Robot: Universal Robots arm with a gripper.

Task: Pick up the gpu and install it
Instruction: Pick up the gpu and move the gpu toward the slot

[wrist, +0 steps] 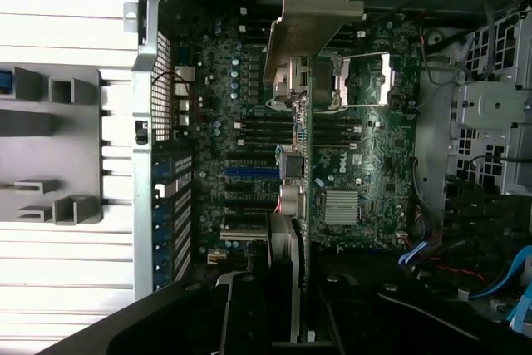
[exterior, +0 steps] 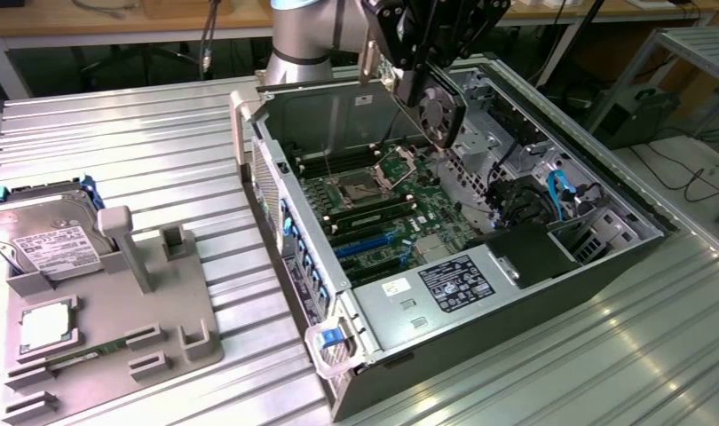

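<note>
The gpu [exterior: 439,108] hangs on edge above the open computer case [exterior: 264,169], its black round fan facing the exterior view's right and its silver end bracket [exterior: 369,64] toward the left. My gripper [exterior: 419,71] is shut on the card's upper edge, well above the motherboard [exterior: 383,213]. In the wrist view the gpu [wrist: 302,197] appears edge-on between my gripper [wrist: 291,297] fingers, its bracket [wrist: 309,22] pointing away. It hovers over the motherboard [wrist: 366,164], beside the blue expansion slot [wrist: 249,170] and apart from it.
A grey parts fixture [exterior: 158,302] lies on the ribbed metal table at the exterior view's left, with a silver hard drive [exterior: 46,235] leaning in it. Blue cables [exterior: 561,191] and drive bays fill the case's right end. Its walls stand up around the board.
</note>
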